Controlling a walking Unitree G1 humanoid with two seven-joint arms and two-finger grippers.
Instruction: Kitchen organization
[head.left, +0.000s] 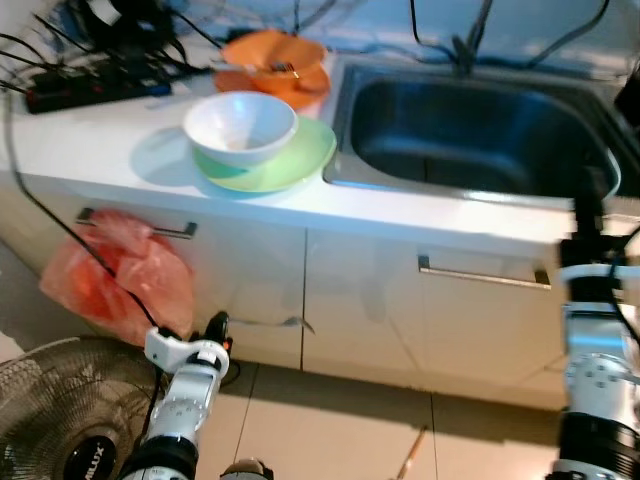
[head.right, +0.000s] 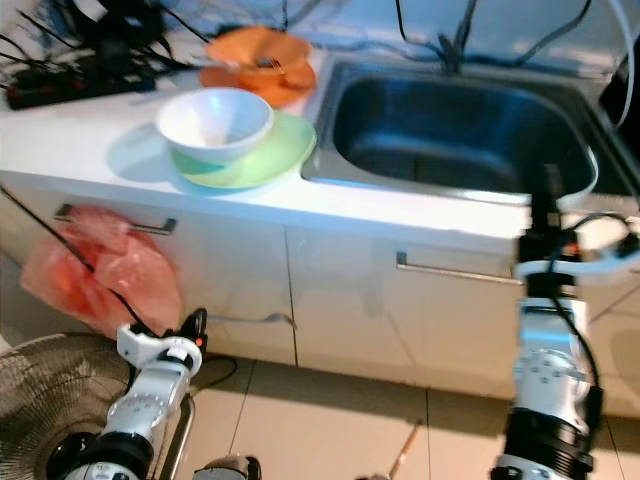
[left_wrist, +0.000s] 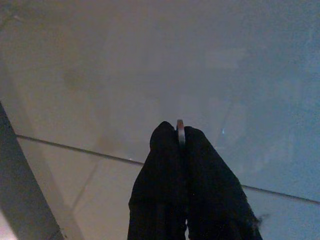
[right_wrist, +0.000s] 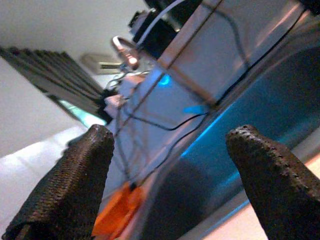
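a white counter runs across the upper half of the head views, with a steel sink set in it at upper right. at upper centre a white bowl sits on a green plate, just left of the sink. behind them, touching the plate's far edge, is an orange bowl with something small lying in it, too blurred to name. a black power strip and tangled cables lie in the upper left corner. below the counter are pale cupboard doors with metal handles; an orange-red plastic bag hangs from the left handle. a fan stands on the tiled floor at lower left.

the left gripper hangs low at lower left, in front of the cupboard, beside the bag. in its wrist view its fingers are pressed together, with a thin pale sliver showing between the tips.

the right gripper is raised at the right edge, at the sink's front rim. in its wrist view its fingers stand wide apart with nothing between them, the sink and the orange bowl blurred beyond.
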